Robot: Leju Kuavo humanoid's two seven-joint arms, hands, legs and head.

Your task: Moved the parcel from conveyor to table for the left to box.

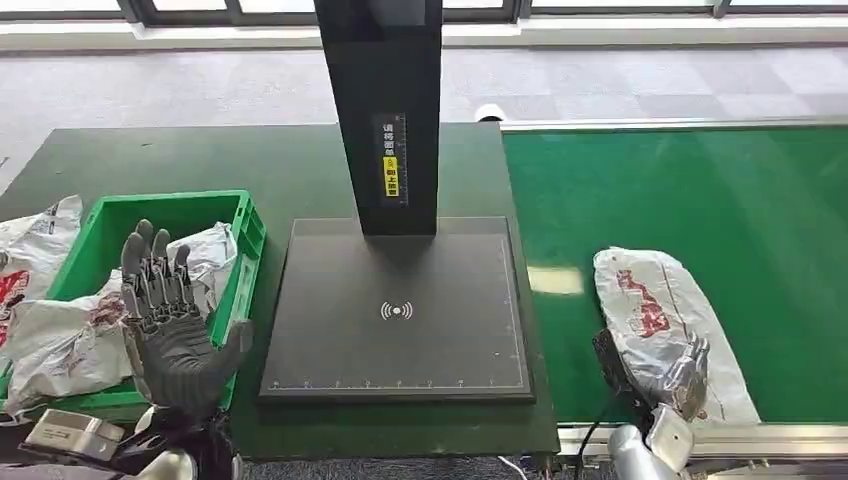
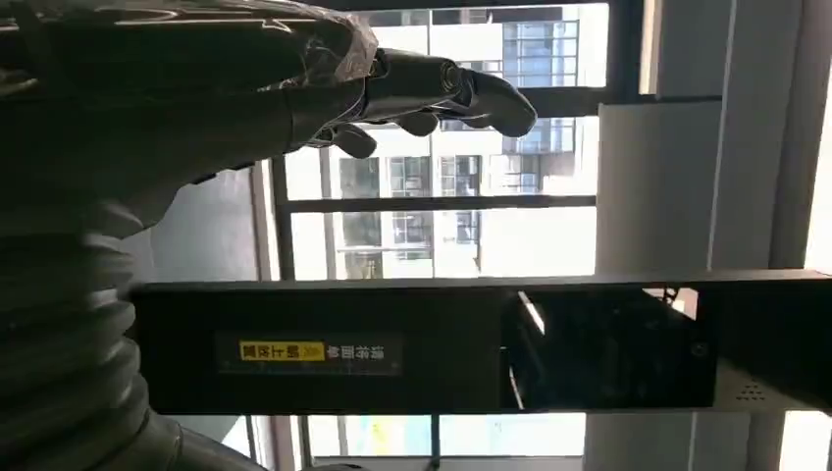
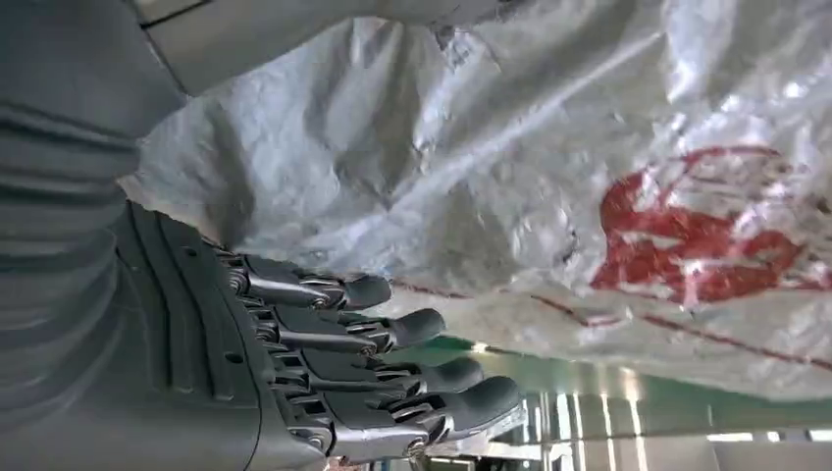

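Two work surfaces sit side by side: the green conveyor point(image 1: 720, 200) at three o'clock and the dark table point(image 1: 250, 170) at nine, a black scanner pad point(image 1: 400, 310) between them. A green box point(image 1: 245, 225) at nine o'clock already holds bagged parcels, so it is likely the destination. The parcel point(image 1: 665, 320) lies on the belt at four o'clock, within reach. The right hand point(image 3: 324, 373) is at its near end, fingers straight and open against the bag. The left hand point(image 1: 165, 320) waits beside the box, wide and holding nothing.
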